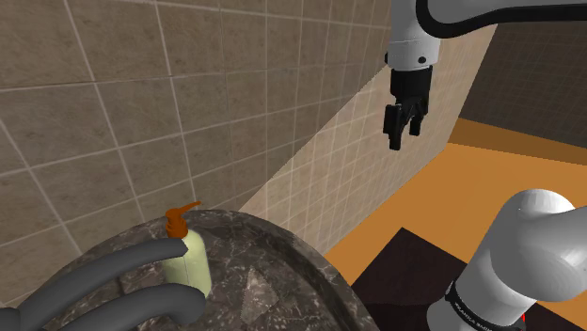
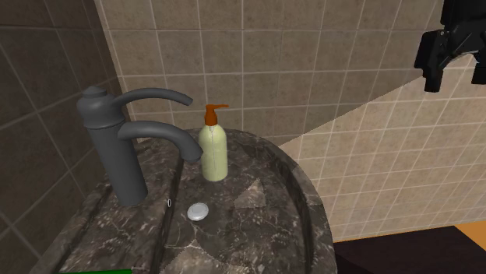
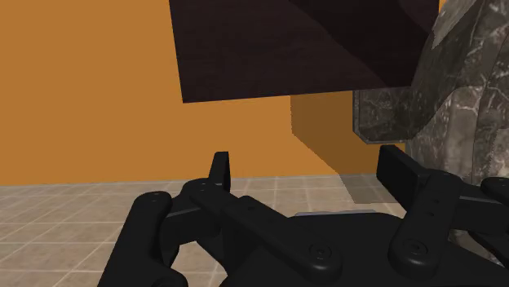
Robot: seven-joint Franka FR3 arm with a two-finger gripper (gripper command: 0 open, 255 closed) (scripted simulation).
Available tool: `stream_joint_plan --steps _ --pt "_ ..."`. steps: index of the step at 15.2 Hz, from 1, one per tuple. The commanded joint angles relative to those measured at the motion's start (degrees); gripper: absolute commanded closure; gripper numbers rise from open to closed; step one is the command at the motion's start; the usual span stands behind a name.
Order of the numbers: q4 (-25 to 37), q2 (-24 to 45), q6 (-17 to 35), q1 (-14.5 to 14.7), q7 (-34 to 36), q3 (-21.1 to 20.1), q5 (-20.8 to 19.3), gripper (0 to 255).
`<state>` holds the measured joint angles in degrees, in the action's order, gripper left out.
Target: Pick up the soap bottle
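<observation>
The soap bottle point(image 1: 191, 256) is pale green with an orange pump. It stands upright on the dark marble sink point(image 1: 282, 273), close behind the faucet spouts. The second exterior view has the soap bottle point(image 2: 213, 152) at the back of the sink point(image 2: 288, 202). My black gripper point(image 1: 403, 136) hangs high in the air, well above the bottle and off to the shoulder view's right, past the sink's edge. It is open and holds nothing. In the second exterior view the gripper point(image 2: 453, 76) sits at the upper right corner. In the wrist view the gripper point(image 3: 310, 171) has its fingers apart over an orange floor.
A dark grey faucet point(image 2: 117, 148) with two curved spouts stands at the second exterior view's left, next to the bottle. A small round drain plug point(image 2: 198, 210) lies in the basin. Tiled walls close in behind. A dark mat point(image 3: 302, 49) lies on the orange floor beside the marble.
</observation>
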<state>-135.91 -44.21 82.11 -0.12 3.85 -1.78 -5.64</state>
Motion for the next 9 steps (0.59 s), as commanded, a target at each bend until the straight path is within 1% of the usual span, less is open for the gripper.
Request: stream_joint_plan --steps 1,9 --pt "0.00 0.00 0.00 0.00 0.00 0.00 0.00 0" --pt "3.80 10.15 7.30 3.82 5.51 -6.67 5.86 0"
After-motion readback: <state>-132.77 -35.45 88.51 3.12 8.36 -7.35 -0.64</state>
